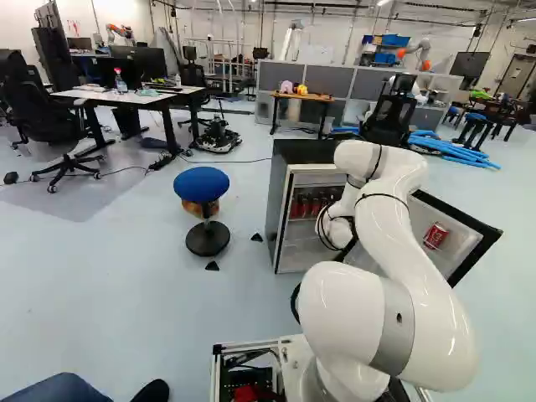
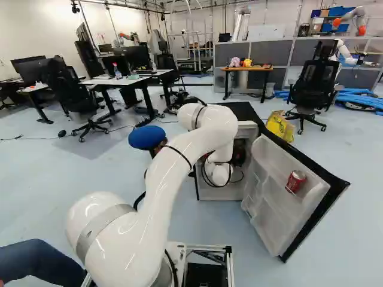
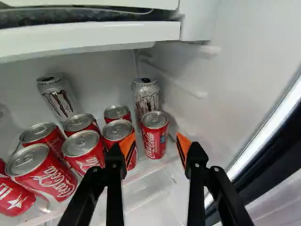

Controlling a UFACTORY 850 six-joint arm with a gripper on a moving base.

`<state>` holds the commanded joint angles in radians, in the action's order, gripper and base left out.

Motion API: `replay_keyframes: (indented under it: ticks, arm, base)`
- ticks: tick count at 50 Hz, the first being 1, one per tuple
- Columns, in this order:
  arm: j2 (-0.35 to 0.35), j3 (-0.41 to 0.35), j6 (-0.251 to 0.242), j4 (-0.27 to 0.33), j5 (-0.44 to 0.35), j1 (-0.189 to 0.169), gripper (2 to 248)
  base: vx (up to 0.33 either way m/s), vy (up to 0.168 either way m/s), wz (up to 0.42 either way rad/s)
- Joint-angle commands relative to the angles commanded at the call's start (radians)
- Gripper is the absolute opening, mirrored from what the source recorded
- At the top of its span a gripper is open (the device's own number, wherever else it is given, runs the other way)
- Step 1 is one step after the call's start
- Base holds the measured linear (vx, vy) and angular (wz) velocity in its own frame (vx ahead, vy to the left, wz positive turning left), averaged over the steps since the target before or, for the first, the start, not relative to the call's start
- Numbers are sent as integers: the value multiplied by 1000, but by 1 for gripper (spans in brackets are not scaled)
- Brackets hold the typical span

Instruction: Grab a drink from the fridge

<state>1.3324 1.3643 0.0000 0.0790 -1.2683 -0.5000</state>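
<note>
Spread pincer (image 3: pixel 155 145), red can (image 3: pixel 154 134) ahead with white script, silver can (image 3: pixel 146 98) behind with jagged logo

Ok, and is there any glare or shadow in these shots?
Left base view: bright highlights on the arm's glossy white shell. Right base view: similar highlights on it. Wrist view: shine on the lids of the red cans, faint shadow on the fridge's back wall by a silver can, bright strip along the opening.
</note>
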Motion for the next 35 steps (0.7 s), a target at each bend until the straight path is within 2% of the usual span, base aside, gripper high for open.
replay_keyframes:
  ticks: [35]
  arm:
    - [23,42,0,32,17,-7,141]
  base:
    - [0,0,0]
